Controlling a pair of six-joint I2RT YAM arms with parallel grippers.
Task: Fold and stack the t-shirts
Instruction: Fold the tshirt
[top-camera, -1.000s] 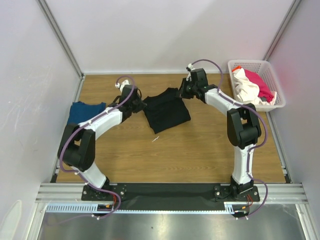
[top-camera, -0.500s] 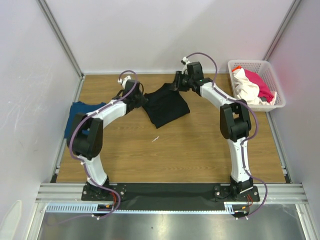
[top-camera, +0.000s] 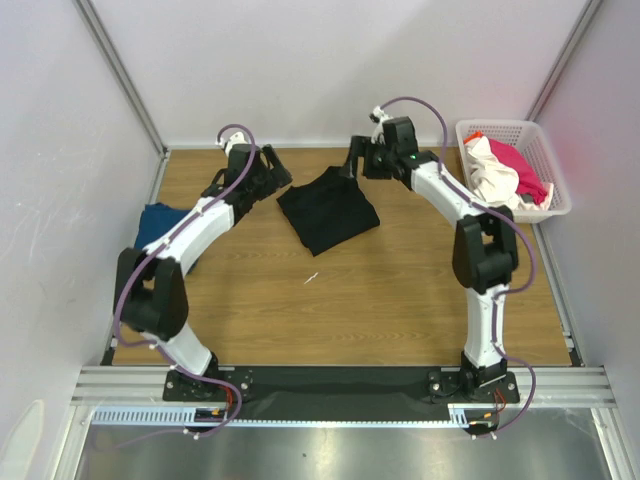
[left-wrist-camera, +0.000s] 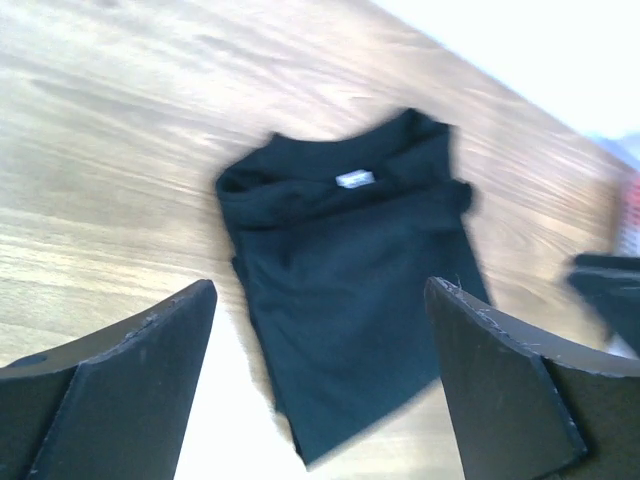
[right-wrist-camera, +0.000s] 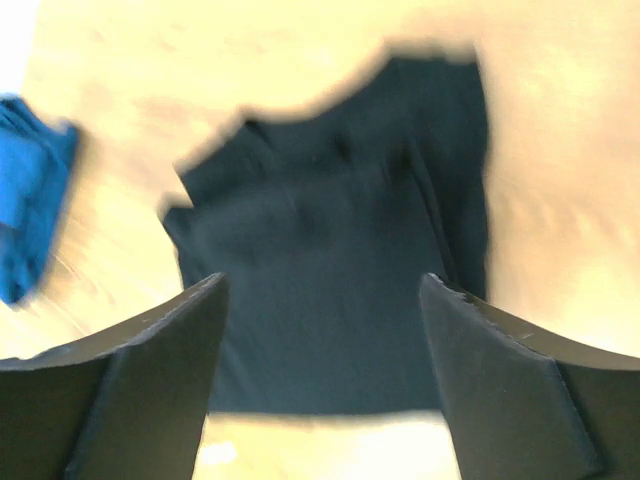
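In the overhead view, the black t-shirt (top-camera: 328, 208) lies folded into a rough, tilted rectangle on the wooden table (top-camera: 400, 300), a little above the middle of the frame. The left gripper (top-camera: 272, 176) hangs just off the shirt's upper left corner and the right gripper (top-camera: 356, 160) just off its upper right; neither touches the cloth. A dark blue t-shirt (top-camera: 160, 222) lies folded at the left edge of the table, partly hidden by the left arm. At the upper right stands a white lattice basket (top-camera: 548, 150) holding a white t-shirt (top-camera: 488, 178) and a pink-red t-shirt (top-camera: 522, 168) bundled together. A small white scrap (top-camera: 312, 278) lies on the bare wood below the black shirt. In the left wrist view, the left gripper (left-wrist-camera: 320, 290) has its two dark fingers (left-wrist-camera: 140, 370) spread wide at the lower corners of the frame with nothing between them; the black t-shirt (left-wrist-camera: 350, 290) lies flat on the wood beyond, filling the middle, with a small white tag (left-wrist-camera: 355, 180) near its upper edge. In the right wrist view, which is blurred, the right gripper (right-wrist-camera: 320, 285) likewise has its fingers (right-wrist-camera: 500, 390) set well apart and gripping nothing; the black t-shirt (right-wrist-camera: 340, 270) fills the centre, and the dark blue t-shirt (right-wrist-camera: 30, 210) shows at the left edge.
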